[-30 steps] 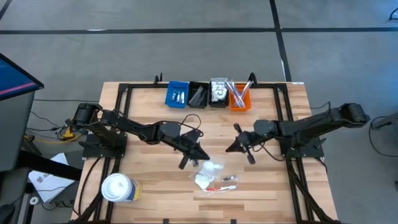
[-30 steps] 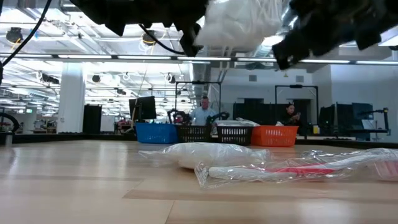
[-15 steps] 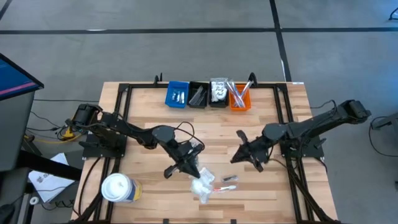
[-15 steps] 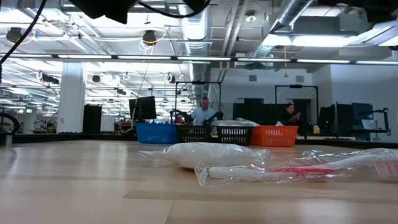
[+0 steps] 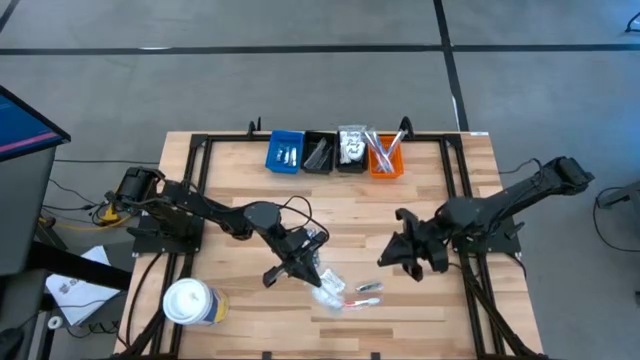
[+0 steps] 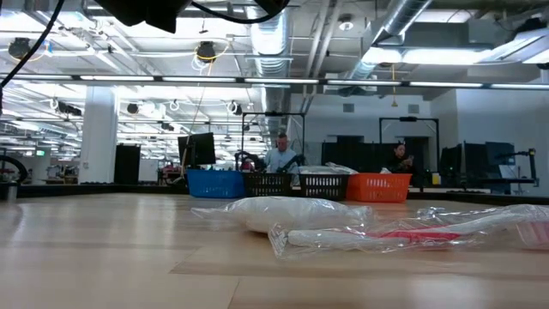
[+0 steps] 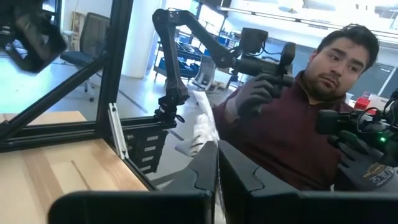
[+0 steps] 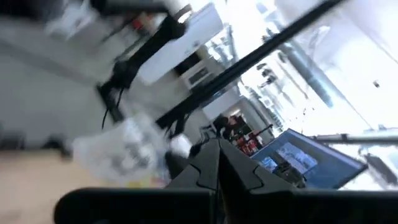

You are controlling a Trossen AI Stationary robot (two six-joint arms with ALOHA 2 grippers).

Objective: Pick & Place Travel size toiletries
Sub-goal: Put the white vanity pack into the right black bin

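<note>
My left gripper (image 5: 316,277) is shut over the table's near middle, with a strip of clear plastic sachet (image 7: 205,132) between its fingers. In the high view the white sachet (image 5: 329,286) shows just past its tips. Another white sachet (image 6: 283,213) and a clear packet with a red stick (image 6: 412,233) lie flat on the wood below. A small packet (image 5: 368,287) lies beside them. My right gripper (image 5: 384,260) is shut with nothing in it, raised to the right of this pile. My left gripper pinches a thin edge of the clear sachet (image 7: 208,144) between its two shut fingers. The fingers lie about level, pointing toward the table's near edge. The film stands up past the fingertips. How much of the sachet hangs free, I cannot tell.
Blue (image 5: 285,152), black (image 5: 318,153), black (image 5: 351,147) and orange (image 5: 385,157) bins stand in a row at the far edge. A white tub (image 5: 190,303) stands at the near left. A black frame (image 5: 200,145) borders the table. A person (image 7: 298,124) sits beyond the near side.
My left gripper has swung toward the near edge with the sachet and turned, then kept still. My right gripper has risen, rolled and drawn toward the near right, away from the sachet. Both, and the held white sachet, have mostly left the top of the low view.
</note>
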